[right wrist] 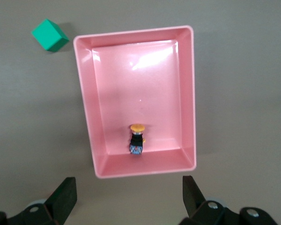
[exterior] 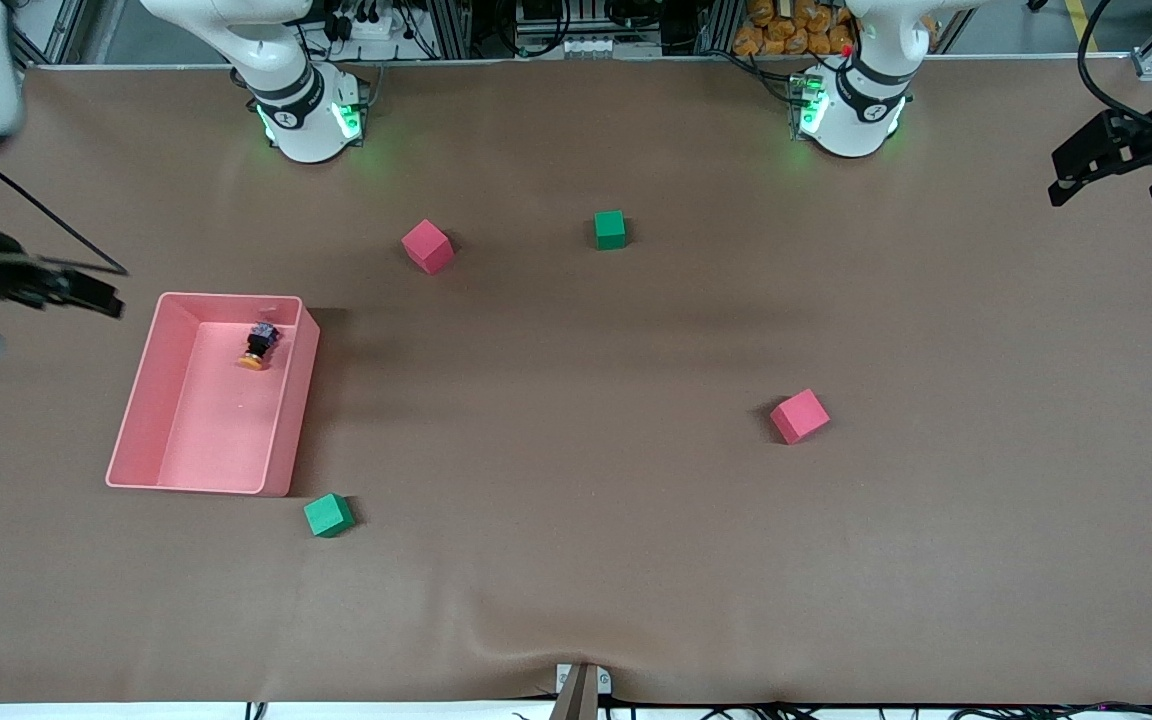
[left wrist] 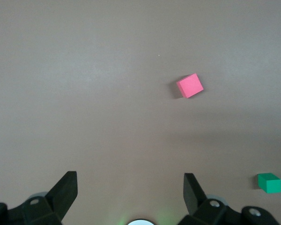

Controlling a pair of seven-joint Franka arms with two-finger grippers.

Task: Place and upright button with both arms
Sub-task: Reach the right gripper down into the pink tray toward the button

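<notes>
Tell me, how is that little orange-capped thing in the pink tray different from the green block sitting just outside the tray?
The button is a black cylinder with a round orange cap; the green cube is one plain color with flat faces. The button looks smaller than the green cube. The button lies on its side inside the pink tray, while the green cube rests flat on the table by the tray's corner nearest the front camera. Neither is held by a gripper.

We are looking at a desk covered in a brown mat that is wrinkling slightly at its near edge. Along the top edge, aluminium framing is standing with cables hanging in it. Soft shadows are falling across the brown surface, and green light is glowing on it.
</notes>
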